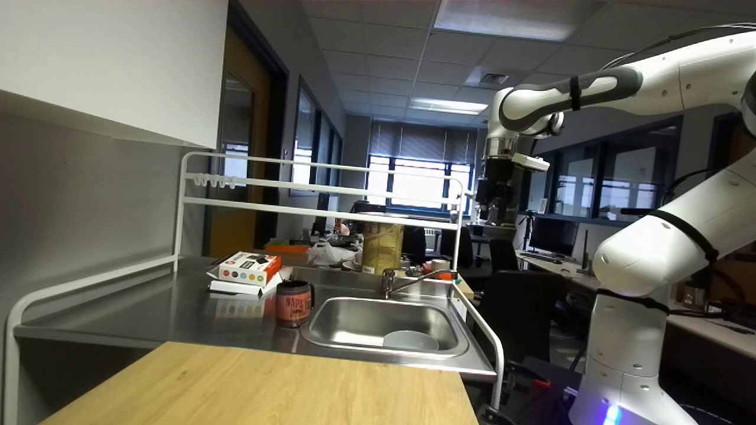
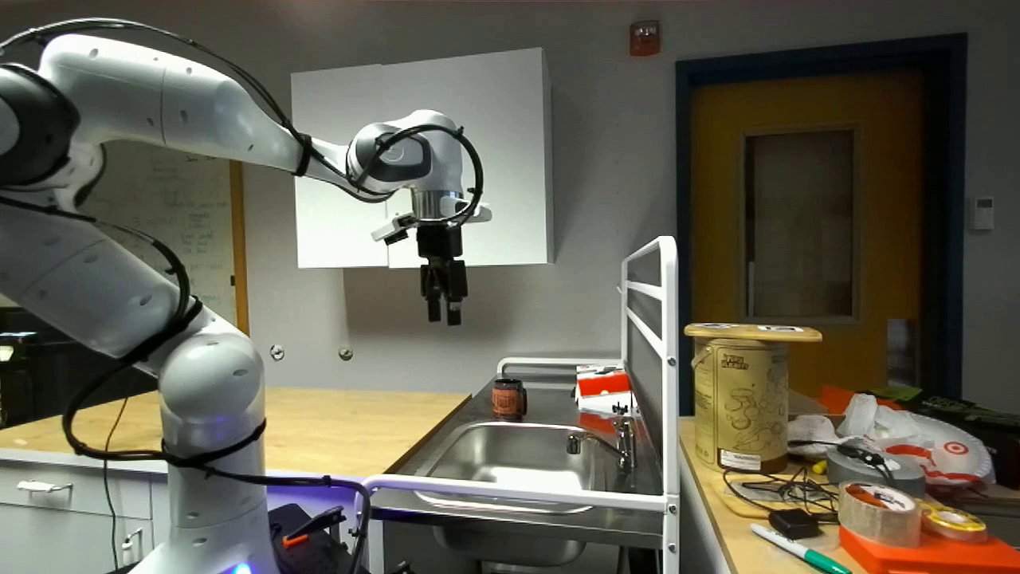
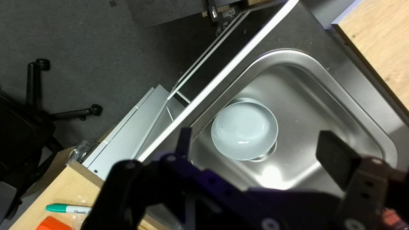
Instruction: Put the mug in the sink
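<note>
The dark mug with an orange-brown printed band (image 1: pixel 293 304) stands upright on the steel counter beside the sink (image 1: pixel 366 319). In an exterior view the mug (image 2: pixel 505 400) is behind the sink basin (image 2: pixel 518 446). A reddish patch at the lower right edge of the wrist view may be part of it. My gripper (image 2: pixel 444 312) is open and empty, pointing down high above the sink; it also shows in an exterior view (image 1: pixel 496 217). In the wrist view the fingers (image 3: pixel 255 132) are wide apart over the sink basin (image 3: pixel 306 105). The gripper is well apart from the mug.
A pale bowl (image 3: pixel 244 131) lies in the sink near the drain. The faucet (image 2: pixel 625 446) stands at the sink's side. A white rack (image 1: pixel 319 212) rises along the counter, with a low front rail (image 2: pixel 518 490). A box (image 1: pixel 248 268) lies near the mug. A wooden tabletop (image 1: pixel 283 383) adjoins.
</note>
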You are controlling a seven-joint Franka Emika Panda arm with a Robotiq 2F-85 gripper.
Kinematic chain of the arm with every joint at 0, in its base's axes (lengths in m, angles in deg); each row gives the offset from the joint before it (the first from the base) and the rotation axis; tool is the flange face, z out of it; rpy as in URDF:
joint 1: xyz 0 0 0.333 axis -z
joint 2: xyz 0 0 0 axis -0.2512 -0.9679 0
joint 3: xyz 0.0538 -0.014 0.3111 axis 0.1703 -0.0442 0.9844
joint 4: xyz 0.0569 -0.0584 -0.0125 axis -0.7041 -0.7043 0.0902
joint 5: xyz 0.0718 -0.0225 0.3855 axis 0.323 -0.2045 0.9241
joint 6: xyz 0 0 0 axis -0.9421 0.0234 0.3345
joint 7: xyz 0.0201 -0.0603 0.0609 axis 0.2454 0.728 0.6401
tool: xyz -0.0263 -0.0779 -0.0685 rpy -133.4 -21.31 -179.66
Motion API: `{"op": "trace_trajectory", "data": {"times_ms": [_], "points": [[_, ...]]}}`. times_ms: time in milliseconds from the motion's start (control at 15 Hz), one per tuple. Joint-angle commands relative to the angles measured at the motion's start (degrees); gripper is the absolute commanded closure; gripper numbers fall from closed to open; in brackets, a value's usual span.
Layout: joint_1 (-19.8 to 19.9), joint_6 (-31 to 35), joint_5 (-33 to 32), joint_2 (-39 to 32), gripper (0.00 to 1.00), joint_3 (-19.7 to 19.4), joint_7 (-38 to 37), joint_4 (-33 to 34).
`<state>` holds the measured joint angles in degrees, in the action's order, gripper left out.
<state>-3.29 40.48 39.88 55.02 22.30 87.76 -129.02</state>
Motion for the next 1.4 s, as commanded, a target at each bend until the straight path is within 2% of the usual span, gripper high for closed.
{"op": "trace_trajectory", "data": {"times_ms": [0,800,1000,1333], "points": [[-0.25,-0.16,-0.12,-0.04,0.00,-0.18,-0.12,0.16],[-0.29,0.17,-0.14,-1.59,0.00,0.11,-0.71,0.71],[-0.78,2.16,0.30,-5.85,0.00,0.69,-2.01,2.22],[-2.89,9.10,1.07,-18.35,0.00,3.48,-4.88,7.90]]}}
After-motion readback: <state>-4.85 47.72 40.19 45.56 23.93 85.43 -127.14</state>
